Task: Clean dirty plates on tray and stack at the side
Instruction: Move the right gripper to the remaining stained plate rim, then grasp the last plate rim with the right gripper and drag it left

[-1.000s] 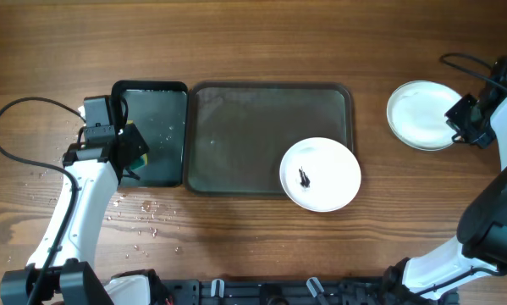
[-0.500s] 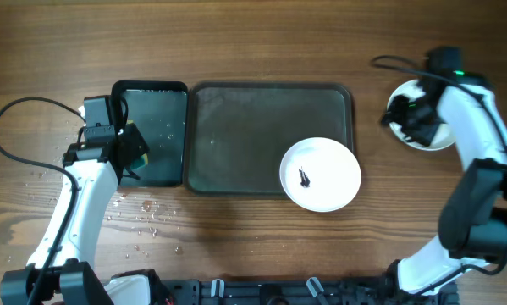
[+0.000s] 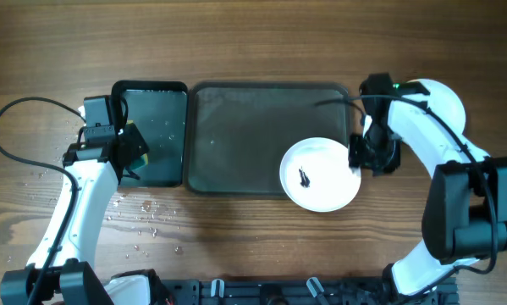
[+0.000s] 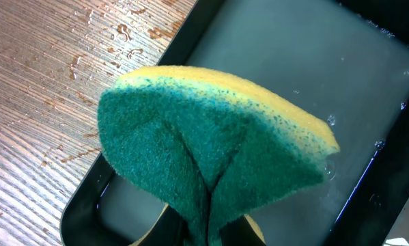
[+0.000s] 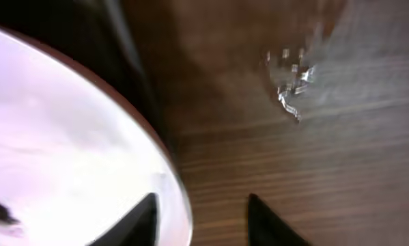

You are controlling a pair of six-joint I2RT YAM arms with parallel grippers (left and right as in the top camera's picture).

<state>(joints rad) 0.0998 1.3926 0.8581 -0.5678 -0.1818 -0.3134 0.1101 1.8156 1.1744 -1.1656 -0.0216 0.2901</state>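
A white plate (image 3: 319, 174) with a dark smudge at its centre sits on the lower right corner of the dark grey tray (image 3: 236, 135), overhanging its rim. It also shows in the right wrist view (image 5: 61, 150). My right gripper (image 3: 360, 158) is open at the plate's right edge, one finger over the rim and one over the table (image 5: 201, 212). A clean white plate (image 3: 443, 102) lies on the table at the right, partly hidden by the right arm. My left gripper (image 3: 130, 148) is shut on the green-yellow sponge (image 4: 211, 137) over the narrow black tray (image 3: 156, 127).
Water drops lie on the wood (image 3: 147, 216) below the black tray and on the table near the plate (image 5: 289, 82). The black tray holds a film of water (image 4: 313, 82).
My right arm has swung left from the clean plate at the right to the dirty plate's right edge. The left arm and sponge have not moved.
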